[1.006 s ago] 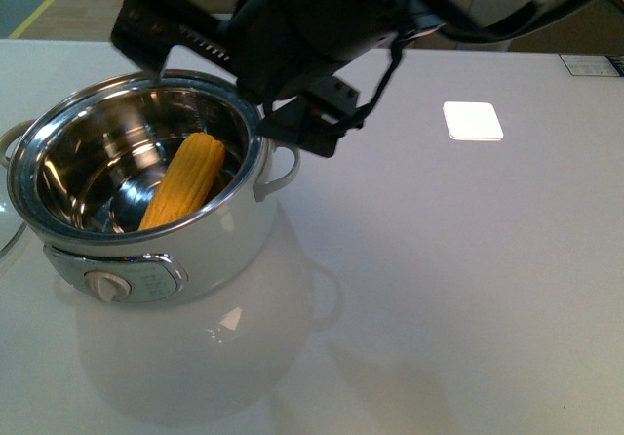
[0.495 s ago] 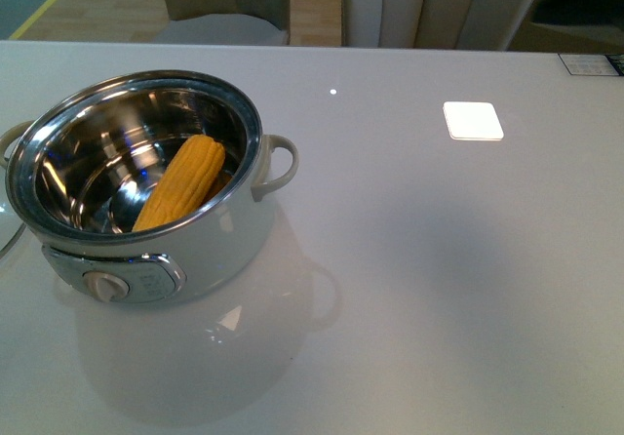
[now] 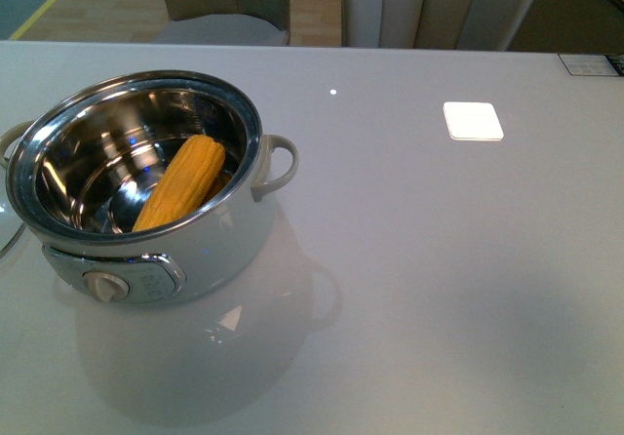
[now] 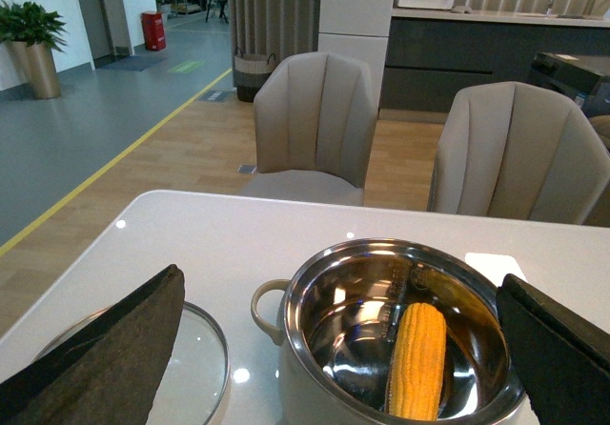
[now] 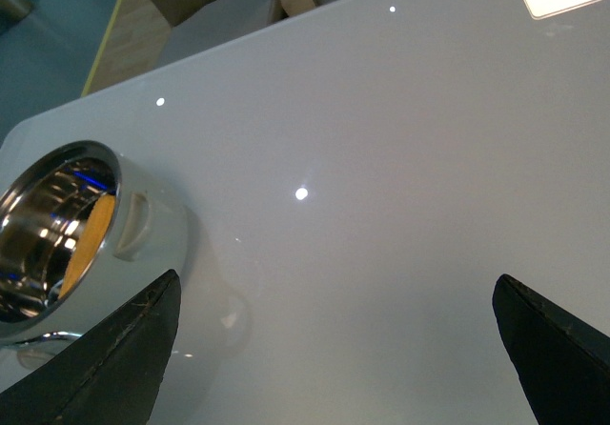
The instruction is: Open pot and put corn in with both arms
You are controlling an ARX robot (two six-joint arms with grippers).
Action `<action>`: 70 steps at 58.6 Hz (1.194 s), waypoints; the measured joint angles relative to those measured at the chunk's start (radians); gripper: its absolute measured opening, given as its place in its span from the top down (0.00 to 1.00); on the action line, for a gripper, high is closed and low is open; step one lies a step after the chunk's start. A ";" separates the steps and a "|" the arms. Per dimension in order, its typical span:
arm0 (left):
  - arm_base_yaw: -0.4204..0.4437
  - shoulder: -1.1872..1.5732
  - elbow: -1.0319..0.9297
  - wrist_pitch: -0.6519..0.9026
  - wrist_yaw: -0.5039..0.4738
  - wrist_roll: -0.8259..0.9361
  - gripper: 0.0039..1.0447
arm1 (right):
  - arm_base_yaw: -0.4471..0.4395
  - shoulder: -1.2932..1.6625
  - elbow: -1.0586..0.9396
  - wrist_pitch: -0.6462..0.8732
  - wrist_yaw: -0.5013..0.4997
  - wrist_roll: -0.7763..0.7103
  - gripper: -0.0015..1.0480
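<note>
Corn (image 3: 180,193) lies inside the uncovered pot (image 3: 210,245); both tools (image 4: 334,349) (image 5: 334,349) gape wide, holding nothing.

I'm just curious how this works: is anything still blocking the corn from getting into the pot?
No. The corn already lies inside the open pot. The glass lid rests on the table beside the pot, and nothing visible covers the opening.

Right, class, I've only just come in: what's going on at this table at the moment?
Nothing is being handled. The pot stands open on the white table, with the corn leaning inside its steel bowl. A glass lid lies beside the pot. Both grippers, left and right, are open, holding nothing, clear of the pot.
</note>
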State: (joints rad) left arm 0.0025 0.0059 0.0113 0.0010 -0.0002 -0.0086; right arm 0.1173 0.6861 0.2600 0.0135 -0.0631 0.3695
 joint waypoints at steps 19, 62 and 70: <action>0.000 0.000 0.000 0.000 0.000 0.000 0.06 | -0.013 -0.106 -0.193 0.501 0.159 -0.322 0.52; 0.000 0.000 0.000 0.000 0.000 0.000 0.06 | -0.114 -0.435 -0.243 0.237 0.064 -0.364 0.98; 0.000 0.000 0.000 0.000 0.000 0.000 0.06 | -0.114 -0.473 -0.243 0.201 0.064 -0.364 0.98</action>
State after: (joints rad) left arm 0.0025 0.0059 0.0113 0.0006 -0.0006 -0.0082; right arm 0.0036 0.2134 0.0174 0.2146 0.0006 0.0059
